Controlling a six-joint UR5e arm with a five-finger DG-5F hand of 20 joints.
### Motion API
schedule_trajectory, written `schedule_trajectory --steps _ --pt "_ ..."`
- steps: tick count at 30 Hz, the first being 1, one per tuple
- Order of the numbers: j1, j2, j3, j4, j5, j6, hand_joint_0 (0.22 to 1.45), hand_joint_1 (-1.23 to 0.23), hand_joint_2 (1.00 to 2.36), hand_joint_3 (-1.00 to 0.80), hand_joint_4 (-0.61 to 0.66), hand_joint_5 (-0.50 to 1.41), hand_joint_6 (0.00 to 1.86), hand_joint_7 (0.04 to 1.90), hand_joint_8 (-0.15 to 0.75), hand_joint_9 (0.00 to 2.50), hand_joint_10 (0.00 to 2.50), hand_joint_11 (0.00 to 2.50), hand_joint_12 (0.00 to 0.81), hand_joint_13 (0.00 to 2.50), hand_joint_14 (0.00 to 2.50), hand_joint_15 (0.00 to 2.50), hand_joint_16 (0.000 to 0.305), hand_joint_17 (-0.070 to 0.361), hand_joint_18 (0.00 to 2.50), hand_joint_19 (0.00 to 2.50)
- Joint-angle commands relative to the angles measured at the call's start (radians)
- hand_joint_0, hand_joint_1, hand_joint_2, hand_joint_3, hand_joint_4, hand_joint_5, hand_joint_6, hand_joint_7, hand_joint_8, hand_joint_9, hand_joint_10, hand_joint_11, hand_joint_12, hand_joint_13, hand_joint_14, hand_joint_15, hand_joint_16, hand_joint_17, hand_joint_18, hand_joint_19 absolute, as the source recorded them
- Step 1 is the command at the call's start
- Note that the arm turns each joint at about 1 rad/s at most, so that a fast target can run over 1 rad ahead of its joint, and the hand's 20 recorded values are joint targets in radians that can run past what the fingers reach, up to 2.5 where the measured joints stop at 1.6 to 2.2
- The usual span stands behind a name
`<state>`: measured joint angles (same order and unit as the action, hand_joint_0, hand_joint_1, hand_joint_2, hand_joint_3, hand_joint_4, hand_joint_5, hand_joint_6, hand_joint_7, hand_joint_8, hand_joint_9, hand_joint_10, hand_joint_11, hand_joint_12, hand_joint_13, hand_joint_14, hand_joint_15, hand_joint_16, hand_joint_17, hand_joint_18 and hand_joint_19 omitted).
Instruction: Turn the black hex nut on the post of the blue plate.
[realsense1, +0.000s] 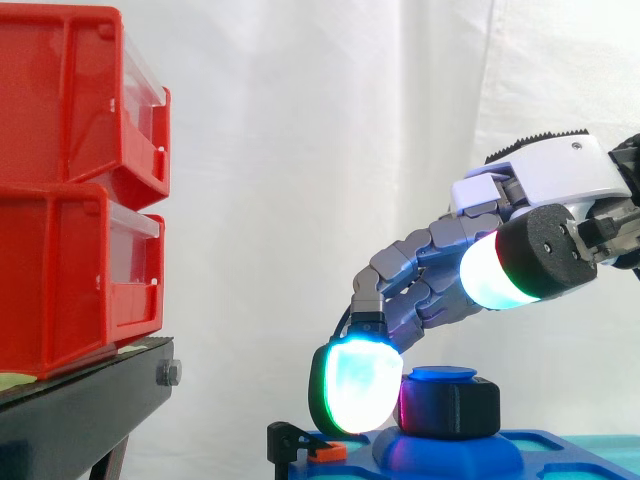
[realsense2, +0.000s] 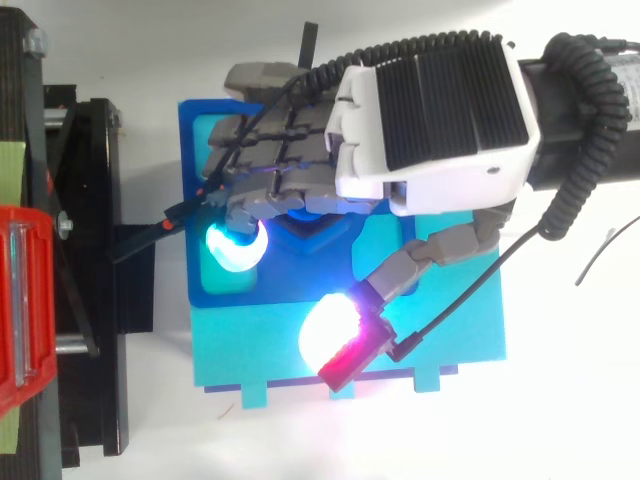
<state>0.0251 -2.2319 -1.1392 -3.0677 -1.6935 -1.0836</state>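
The black hex nut (realsense1: 450, 406) sits on the blue-capped post (realsense1: 441, 374) of the blue plate (realsense1: 565, 455), low in the side view. My hand (realsense1: 545, 175) reaches in from the right and arches over the nut. Its fingers curl down, and one glowing white-green fingertip (realsense1: 355, 385) presses against the nut's left side. The thumb (realsense1: 510, 265) stays lifted above and to the right, off the nut. From above, the hand (realsense2: 430, 110) covers the post, with a cyan fingertip (realsense2: 235, 245) at the plate's left part.
Two stacked red bins (realsense1: 70, 190) stand on a black stand (realsense1: 90, 400) at the left. A small black clip with an orange part (realsense1: 305, 445) sits at the plate's left edge. The blue plate rests on a teal board (realsense2: 260, 350).
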Motion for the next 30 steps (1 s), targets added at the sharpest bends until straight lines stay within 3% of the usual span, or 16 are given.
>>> schedule_trajectory --steps 1,10,16,30 --pt "-0.004 0.000 0.001 0.003 -0.006 -0.012 0.49 -0.34 1.00 -0.50 0.22 -0.18 0.50 0.88 0.281 0.39 0.00 0.05 0.378 0.25 0.00 0.00 0.053 0.120 0.02 0.07" --pt "-0.016 0.000 -0.010 0.006 -0.021 -0.050 0.49 -0.34 1.00 -0.50 0.22 -0.18 0.50 0.88 0.281 0.39 0.00 0.05 0.379 0.25 0.00 0.00 0.054 0.120 0.02 0.07" --pt "-0.021 -0.002 -0.045 0.069 -0.023 -0.049 0.49 -0.34 1.00 -0.50 0.22 -0.18 0.50 0.87 0.279 0.39 0.00 0.05 0.378 0.25 0.00 0.00 0.054 0.120 0.02 0.07" --pt "-0.028 0.000 -0.047 0.084 -0.037 -0.049 0.49 -0.34 1.00 -0.50 0.22 -0.18 0.50 0.88 0.278 0.39 0.00 0.05 0.378 0.25 0.00 0.00 0.053 0.120 0.02 0.07"
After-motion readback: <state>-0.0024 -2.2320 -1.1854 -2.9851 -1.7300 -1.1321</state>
